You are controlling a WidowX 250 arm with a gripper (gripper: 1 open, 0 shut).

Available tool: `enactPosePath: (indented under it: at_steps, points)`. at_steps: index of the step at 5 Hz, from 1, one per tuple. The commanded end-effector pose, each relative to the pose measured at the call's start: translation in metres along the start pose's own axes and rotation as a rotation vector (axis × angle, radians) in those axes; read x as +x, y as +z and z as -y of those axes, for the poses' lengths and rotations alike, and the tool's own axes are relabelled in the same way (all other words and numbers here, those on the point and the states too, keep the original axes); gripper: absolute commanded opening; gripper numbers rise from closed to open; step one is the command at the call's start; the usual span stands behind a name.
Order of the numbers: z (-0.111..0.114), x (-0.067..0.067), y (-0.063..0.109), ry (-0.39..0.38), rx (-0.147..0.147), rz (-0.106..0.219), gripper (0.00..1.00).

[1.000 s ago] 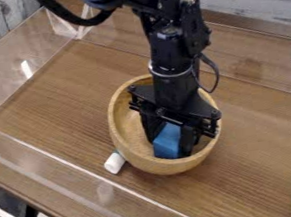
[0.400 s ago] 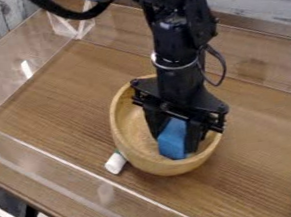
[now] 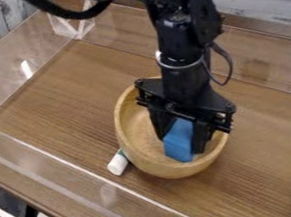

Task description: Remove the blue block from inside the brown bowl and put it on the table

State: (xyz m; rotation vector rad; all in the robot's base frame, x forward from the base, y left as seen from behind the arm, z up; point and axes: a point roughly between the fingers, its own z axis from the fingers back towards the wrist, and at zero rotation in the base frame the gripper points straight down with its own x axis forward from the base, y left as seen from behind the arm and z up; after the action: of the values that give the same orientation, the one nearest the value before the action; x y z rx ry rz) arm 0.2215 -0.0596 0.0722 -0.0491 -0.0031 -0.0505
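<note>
Setting: brown wood-grain bench [image 3: 67,101] with clear plastic walls along its edges; pale boards behind.
Arm: you see one black robot arm reaching down from the top of the view, its wrist pointing straight down into the bowl.
Brown bowl: round, light wooden brown bowl [image 3: 141,161] sits near the front middle of the bench.
Blue block: bright blue block [image 3: 180,142] stands on end inside the bowl, toward its right side, its lower end near or on the bowl floor; you cannot tell which.
Claw: your claw [image 3: 181,136] is clenched on the blue block, one black finger on each side.
Nearby item: a small white piece [image 3: 116,164] lies on the bench, just beside the bowl's left front rim.
Step in hand: likely gripping the block inside the bowl.
How to do it well: raise straight up until the block clears the thick rim before you travel sideways. Keep the grip firm. Choose bare bench well apart from the bowl and the white piece. Lower until the block rests, then release.
</note>
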Motion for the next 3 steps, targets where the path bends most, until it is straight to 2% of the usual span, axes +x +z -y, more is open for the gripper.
enactPosePath:
  at_steps: [1, 3]
  points:
    - [0.0074, 0.0068, 0.0136, -0.008, -0.020, 0.070, 0.00]
    - [0.0164, 0.0051, 0.0097, -0.012, -0.039, 0.076, 0.00]
